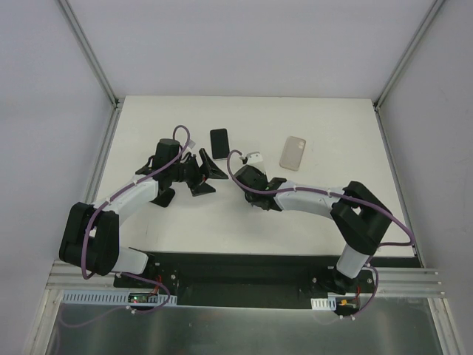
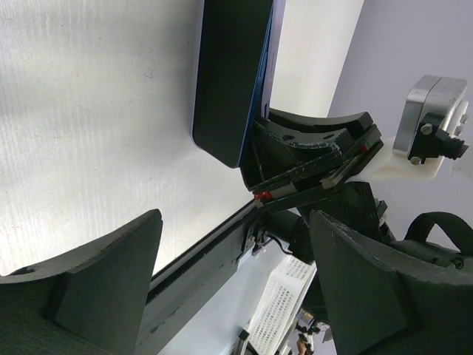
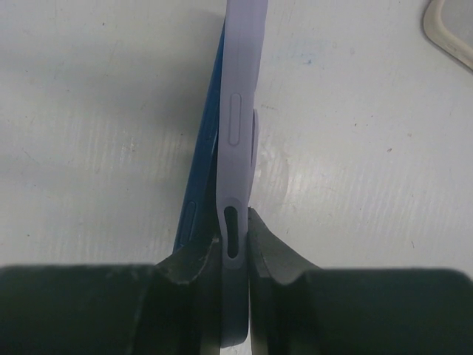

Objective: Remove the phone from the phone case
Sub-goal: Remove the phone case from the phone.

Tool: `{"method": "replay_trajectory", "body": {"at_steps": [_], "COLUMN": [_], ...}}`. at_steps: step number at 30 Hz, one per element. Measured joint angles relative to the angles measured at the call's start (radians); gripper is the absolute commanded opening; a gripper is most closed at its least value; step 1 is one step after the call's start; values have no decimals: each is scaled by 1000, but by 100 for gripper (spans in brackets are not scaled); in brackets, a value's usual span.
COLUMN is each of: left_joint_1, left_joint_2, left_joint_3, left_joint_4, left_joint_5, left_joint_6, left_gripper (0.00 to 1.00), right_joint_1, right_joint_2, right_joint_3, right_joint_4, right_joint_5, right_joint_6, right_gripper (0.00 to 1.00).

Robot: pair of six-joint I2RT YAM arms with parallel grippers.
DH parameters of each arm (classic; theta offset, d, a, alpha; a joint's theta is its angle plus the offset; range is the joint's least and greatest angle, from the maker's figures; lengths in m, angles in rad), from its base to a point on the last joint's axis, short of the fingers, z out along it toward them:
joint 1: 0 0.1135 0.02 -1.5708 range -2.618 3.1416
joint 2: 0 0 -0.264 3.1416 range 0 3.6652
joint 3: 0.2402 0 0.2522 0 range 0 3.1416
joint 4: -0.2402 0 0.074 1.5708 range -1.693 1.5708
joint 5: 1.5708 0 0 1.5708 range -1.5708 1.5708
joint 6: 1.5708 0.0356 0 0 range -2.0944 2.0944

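Observation:
A dark phone (image 1: 219,142) with a blue edge (image 3: 199,177) sits in a pale lavender phone case (image 3: 240,111) at the table's middle rear, raised on its side. My right gripper (image 3: 233,229) is shut on the case's side wall at its near end. The phone's blue edge shows just left of that wall, beside the left finger. In the top view the right gripper (image 1: 230,161) meets the phone's near end. My left gripper (image 1: 211,176) stands open just left of it, nothing between its fingers (image 2: 103,274). The left wrist view shows the phone's dark face (image 2: 233,74) ahead.
A clear, empty phone case (image 1: 294,153) lies flat to the right of the right gripper; its corner shows in the right wrist view (image 3: 452,26). White walls and metal posts bound the table at the back and sides. The arm bases' black rail (image 1: 244,270) lines the near edge.

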Motion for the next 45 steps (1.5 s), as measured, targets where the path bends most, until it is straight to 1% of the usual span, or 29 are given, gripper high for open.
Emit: {"method": "replay_trajectory", "body": {"at_steps": [6, 8, 13, 17, 20, 27, 33, 38, 45], "left_joint_1": [-19, -53, -135, -161, -163, -164, -166, -176, -185], "left_joint_2": [15, 55, 193, 264, 275, 306, 369, 413, 420], "left_joint_3": [2, 14, 70, 109, 132, 203, 259, 276, 296], "left_joint_4": [2, 1, 0, -5, -7, 0, -28, -55, -65], "left_joint_5": [-1, -3, -5, -9, -16, -52, -112, -143, -165], "left_joint_6": [3, 6, 14, 23, 28, 32, 71, 88, 108], "left_gripper": [79, 79, 79, 79, 79, 76, 75, 75, 75], "right_joint_1": [-17, -25, -39, -51, -58, -67, -67, -66, -62], "right_joint_2": [0, 0, -8, -28, -43, -53, -50, -43, -33], "right_joint_3": [-16, -24, -50, -88, -111, -136, -135, -125, -110], "right_joint_4": [45, 66, 121, 181, 220, 279, 288, 286, 276], "right_joint_5": [-19, -34, -64, -94, -117, -155, -167, -173, -173], "right_joint_6": [-5, -11, -30, -46, -61, -95, -109, -114, -118], "right_gripper": [11, 1, 1, 1, 1, 1, 1, 1, 1]}}
